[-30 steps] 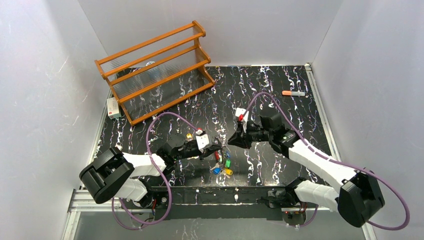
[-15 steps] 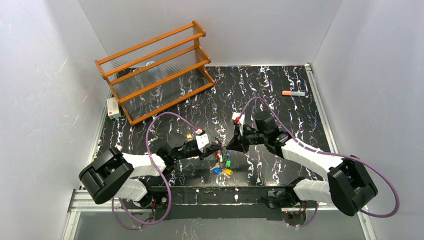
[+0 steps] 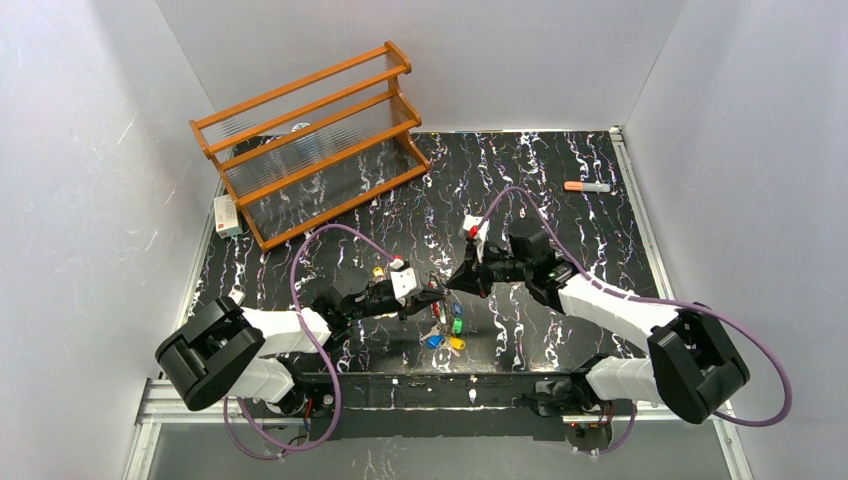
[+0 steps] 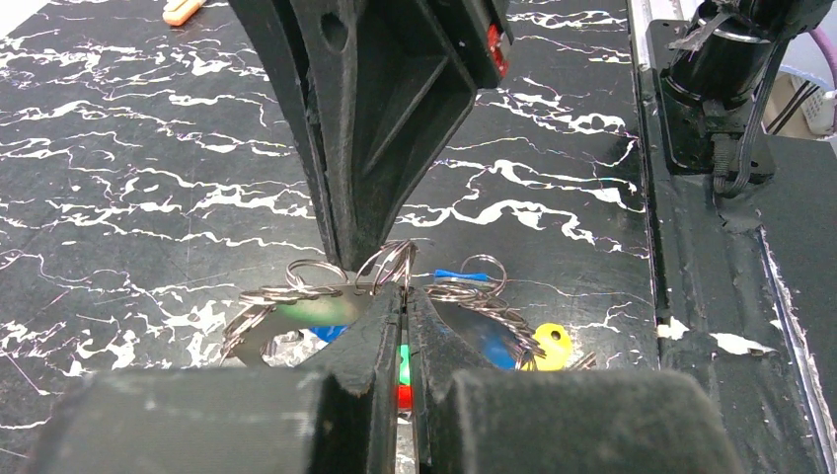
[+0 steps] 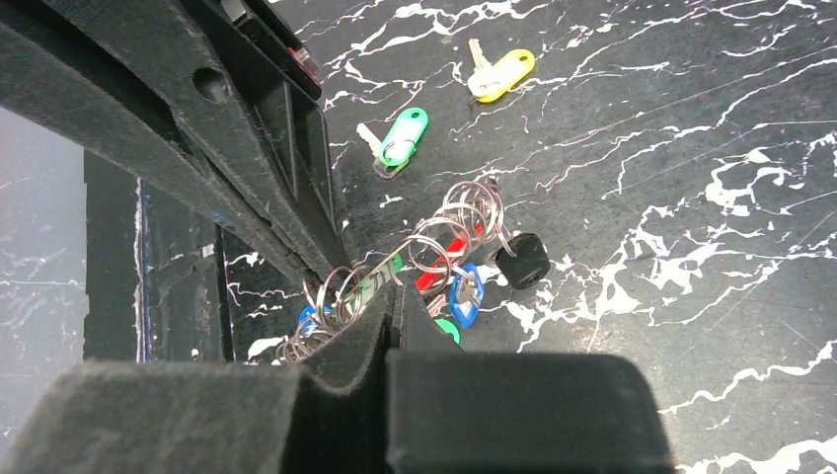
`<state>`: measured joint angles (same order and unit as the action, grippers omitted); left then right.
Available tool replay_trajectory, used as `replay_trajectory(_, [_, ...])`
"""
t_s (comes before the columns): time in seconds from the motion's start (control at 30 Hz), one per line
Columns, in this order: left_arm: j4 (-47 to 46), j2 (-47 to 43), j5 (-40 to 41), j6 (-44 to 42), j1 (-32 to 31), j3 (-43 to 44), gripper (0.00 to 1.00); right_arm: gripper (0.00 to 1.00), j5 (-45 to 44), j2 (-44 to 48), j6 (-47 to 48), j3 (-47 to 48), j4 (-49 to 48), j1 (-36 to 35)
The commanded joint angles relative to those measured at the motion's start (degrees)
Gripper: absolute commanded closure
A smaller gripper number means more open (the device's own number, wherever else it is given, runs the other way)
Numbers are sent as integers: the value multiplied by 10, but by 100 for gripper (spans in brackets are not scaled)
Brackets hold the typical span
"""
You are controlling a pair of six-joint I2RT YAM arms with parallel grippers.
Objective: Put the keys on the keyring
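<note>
**Keyring Pinned Between Both Grippers**

The keyring (image 4: 296, 294) sits at the middle of the table (image 3: 560, 160), its loops strung from arm to arm. The left gripper (image 4: 407, 293) and right gripper (image 5: 390, 306) both clamp it, jaws fully closed, tip to tip. A loose green key (image 5: 400, 138) and yellow key (image 5: 501, 74) lie beyond, nearer the left arm.

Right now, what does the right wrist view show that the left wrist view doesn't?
Only the right wrist view: two loose keys lying on the table beyond the claws, a green-tagged key and a yellow-tagged key, neither on the ring. Only the left wrist view: the orange marker at the top of frame and a yellow tag at the bunch's edge. Both: the keyring with its bundle of loops, pinched by the left claw and the right claw, both shut on it.
</note>
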<state>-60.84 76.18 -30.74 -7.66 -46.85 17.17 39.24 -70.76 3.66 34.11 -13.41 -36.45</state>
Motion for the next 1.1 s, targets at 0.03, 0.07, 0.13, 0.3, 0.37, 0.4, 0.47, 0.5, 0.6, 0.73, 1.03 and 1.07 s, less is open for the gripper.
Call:
replay_trajectory(0.03, [-19,-23,-12,-1,-2,-5,100,98,21,-17,-13,31,-43,-2])
replay_trajectory(0.07, [-19,-21,-8,0,-2,-5,100,98,19,-18,-13,33,-43,-1])
replay_trajectory(0.13, [-19,-19,3,3,-2,-5,100,94,-7,-13,-11,35,-31,-1])
replay_trajectory(0.3, [-19,6,48,13,-2,1,100,78,-106,28,-7,15,-2,0])
replay_trajectory(0.37, [-19,27,61,19,-2,12,100,68,-144,42,-14,3,9,0])
replay_trajectory(0.4, [-19,41,64,21,-2,22,100,65,-161,48,-19,-3,14,1])
replay_trajectory(0.47, [-19,73,71,31,-2,43,100,60,-191,57,-32,-16,17,6])
replay_trajectory(0.5, [-18,92,73,39,-1,55,100,60,-195,61,-40,-23,16,11])
replay_trajectory(0.6, [-17,144,85,72,0,88,100,58,-185,66,-69,-38,6,35])
replay_trajectory(0.73, [-17,183,47,95,0,115,100,58,-119,57,-89,-44,-10,87])
replay_trajectory(1.03, [-18,114,31,13,1,50,100,59,27,32,-70,-44,-59,109])
replay_trajectory(1.07, [-17,106,42,16,0,43,100,61,48,28,-73,-45,-71,109])
